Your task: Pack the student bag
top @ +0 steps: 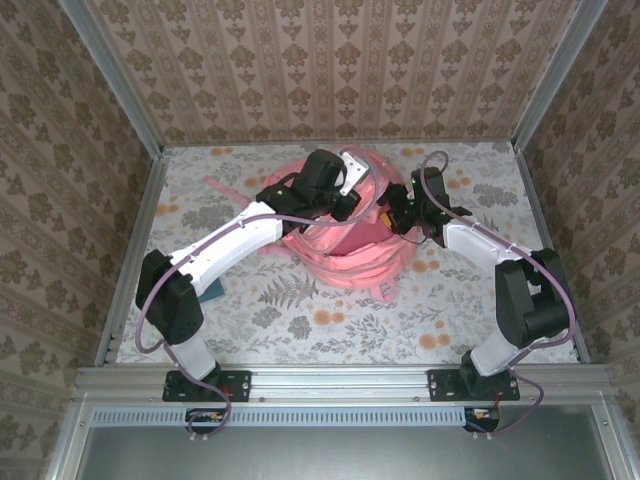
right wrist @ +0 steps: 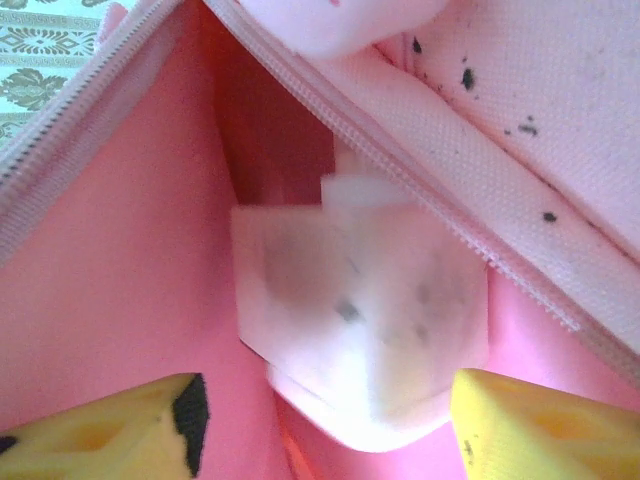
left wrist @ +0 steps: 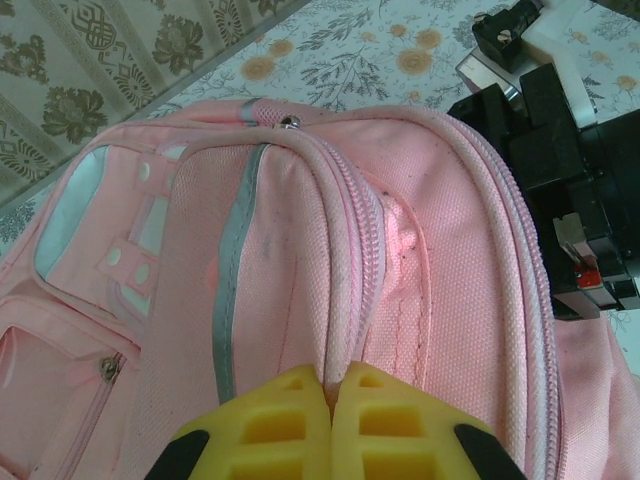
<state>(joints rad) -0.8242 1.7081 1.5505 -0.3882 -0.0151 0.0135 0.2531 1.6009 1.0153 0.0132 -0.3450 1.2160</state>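
Observation:
The student bag (top: pixel 345 245), large and pink, lies mid-table between both arms. My left gripper (left wrist: pixel 332 385) is shut on the piped zipper edge (left wrist: pixel 345 300) of the bag, holding that rim up; from above it sits on the bag's top (top: pixel 352 205). My right gripper (right wrist: pixel 327 385) reaches in through the unzipped mouth, jaws open, with pink lining (right wrist: pixel 120 300) all around. A blurred white boxy object (right wrist: pixel 360 310) sits between and just ahead of its yellow fingers (right wrist: pixel 520 420), with a gap on the left side. From above, the right gripper (top: pixel 402 215) is at the bag's right side.
A teal flat item (top: pixel 212 290) lies on the floral tabletop beside the left arm's elbow. Thin pink straps (top: pixel 385 288) trail from the bag toward the left. The right arm's black wrist (left wrist: pixel 560 180) is close to the bag's rim. Patterned walls enclose the table.

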